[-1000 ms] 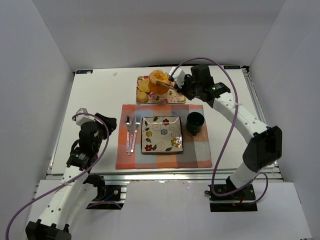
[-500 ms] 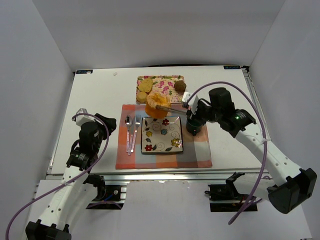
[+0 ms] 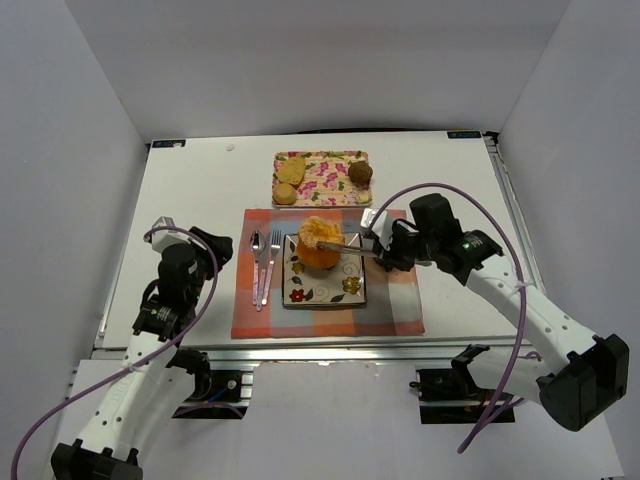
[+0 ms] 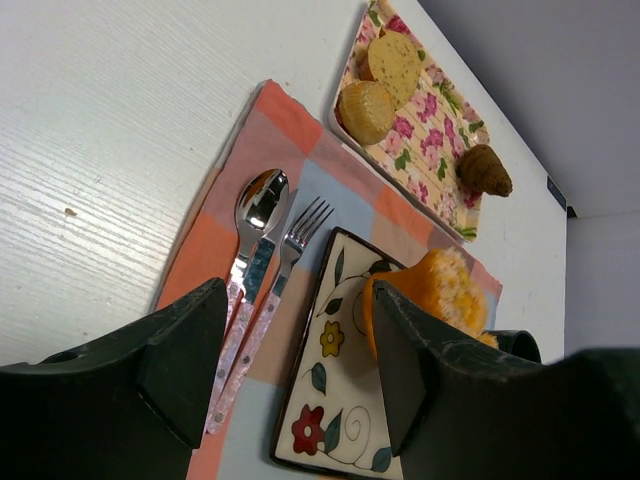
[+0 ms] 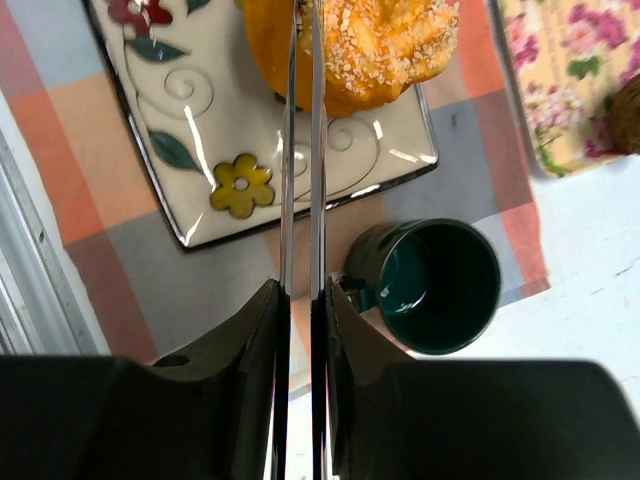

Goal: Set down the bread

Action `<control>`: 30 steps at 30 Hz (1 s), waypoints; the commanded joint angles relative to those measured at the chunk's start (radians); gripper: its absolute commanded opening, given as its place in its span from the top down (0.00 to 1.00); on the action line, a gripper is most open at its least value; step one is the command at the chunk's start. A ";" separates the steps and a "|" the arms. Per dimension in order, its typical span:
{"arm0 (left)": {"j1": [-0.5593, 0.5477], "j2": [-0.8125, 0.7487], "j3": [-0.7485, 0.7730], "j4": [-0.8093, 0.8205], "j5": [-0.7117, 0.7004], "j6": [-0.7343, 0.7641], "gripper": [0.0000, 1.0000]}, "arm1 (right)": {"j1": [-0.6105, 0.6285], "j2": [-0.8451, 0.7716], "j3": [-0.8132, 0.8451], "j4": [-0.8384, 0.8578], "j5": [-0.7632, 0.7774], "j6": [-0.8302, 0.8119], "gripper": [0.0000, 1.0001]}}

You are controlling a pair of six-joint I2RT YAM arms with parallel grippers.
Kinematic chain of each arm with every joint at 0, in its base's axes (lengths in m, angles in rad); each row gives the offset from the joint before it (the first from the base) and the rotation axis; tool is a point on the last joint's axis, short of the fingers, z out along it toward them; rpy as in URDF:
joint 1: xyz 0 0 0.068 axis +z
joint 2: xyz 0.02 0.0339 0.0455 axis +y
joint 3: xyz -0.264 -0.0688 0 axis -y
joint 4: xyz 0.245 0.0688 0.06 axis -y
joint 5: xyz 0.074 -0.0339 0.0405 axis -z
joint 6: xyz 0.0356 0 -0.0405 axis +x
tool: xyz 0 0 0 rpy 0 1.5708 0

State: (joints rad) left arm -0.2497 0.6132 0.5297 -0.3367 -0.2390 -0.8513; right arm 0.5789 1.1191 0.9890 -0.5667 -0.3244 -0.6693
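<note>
The bread (image 3: pixel 318 244), a big orange-golden bun with a pale crumbly top, is over the far half of the flowered square plate (image 3: pixel 325 288). Whether it touches the plate I cannot tell. A pair of thin metal tongs (image 3: pixel 350 247) pinches it, and my right gripper (image 3: pixel 384 252) is shut on the tongs' handles. In the right wrist view the tong blades (image 5: pixel 302 180) run from my gripper (image 5: pixel 300 295) up to the bread (image 5: pixel 370 45). My left gripper (image 4: pixel 300 350) stands open and empty at the left, looking toward the bread (image 4: pixel 430 295).
A dark green cup (image 5: pixel 440 285) stands right of the plate (image 5: pixel 200 150) on the checked placemat (image 3: pixel 260 315). A spoon (image 3: pixel 256 262) and a fork (image 3: pixel 271 262) lie left of the plate. Behind, a floral tray (image 3: pixel 325 180) holds tan rolls (image 3: pixel 289 171) and a dark muffin (image 3: pixel 360 172).
The right arm carried the bread in the tongs from above the floral tray toward the near side and lowered it over the plate. The left arm has not moved.
</note>
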 commanded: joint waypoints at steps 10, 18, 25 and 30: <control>0.006 -0.004 0.007 0.013 0.001 0.003 0.31 | 0.019 -0.031 0.000 -0.070 -0.108 -0.059 0.55; 0.006 -0.006 -0.004 0.019 0.006 0.001 0.31 | 0.019 -0.059 0.028 -0.085 -0.133 -0.044 0.52; 0.006 -0.013 -0.010 0.021 0.004 -0.002 0.31 | 0.019 -0.067 0.115 0.030 -0.078 0.132 0.69; 0.004 -0.009 -0.007 0.024 0.009 0.001 0.31 | -0.054 -0.035 0.131 0.131 0.037 0.263 0.86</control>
State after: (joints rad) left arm -0.2501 0.6117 0.5297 -0.3283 -0.2386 -0.8516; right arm 0.5739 1.0779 1.0775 -0.5476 -0.3607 -0.5262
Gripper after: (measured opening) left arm 0.689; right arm 0.224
